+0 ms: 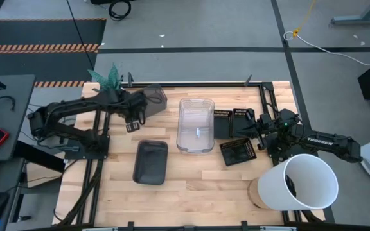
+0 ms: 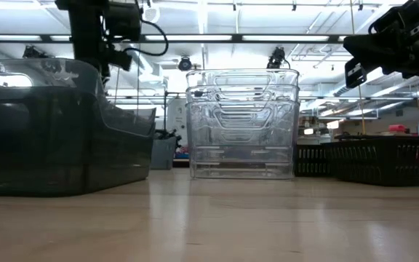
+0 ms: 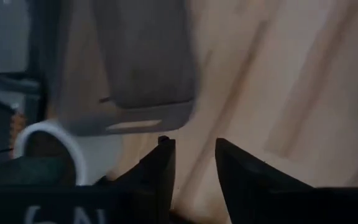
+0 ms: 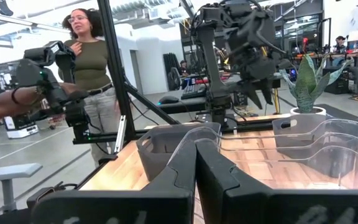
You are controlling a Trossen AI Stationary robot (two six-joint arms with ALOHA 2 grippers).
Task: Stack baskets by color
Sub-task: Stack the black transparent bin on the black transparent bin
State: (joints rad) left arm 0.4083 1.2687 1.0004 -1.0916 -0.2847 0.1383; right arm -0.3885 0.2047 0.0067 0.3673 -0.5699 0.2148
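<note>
A smoky grey basket (image 1: 156, 96) rests on its base at the table's far left, beside a potted plant (image 1: 108, 77). My left gripper (image 1: 132, 122) hovers just near of it, pointing steeply down and open; its fingers (image 3: 194, 146) have nothing between them, and the basket's rim (image 3: 135, 121) lies just ahead. A second grey basket (image 1: 151, 162) lies nearer on the table. Clear baskets (image 1: 196, 124) stand nested at the middle. Black slotted baskets (image 1: 230, 122) (image 1: 238, 152) sit to their right. My right gripper (image 4: 194, 158) is shut and raised above the black baskets (image 1: 249, 126).
A big white bucket (image 1: 307, 183) stands upright at the near right corner. The plant's white pot (image 3: 48, 143) is close beside the left gripper. A person (image 4: 89, 56) stands beyond the table's left side. Bare wood (image 1: 198, 186) lies along the near edge.
</note>
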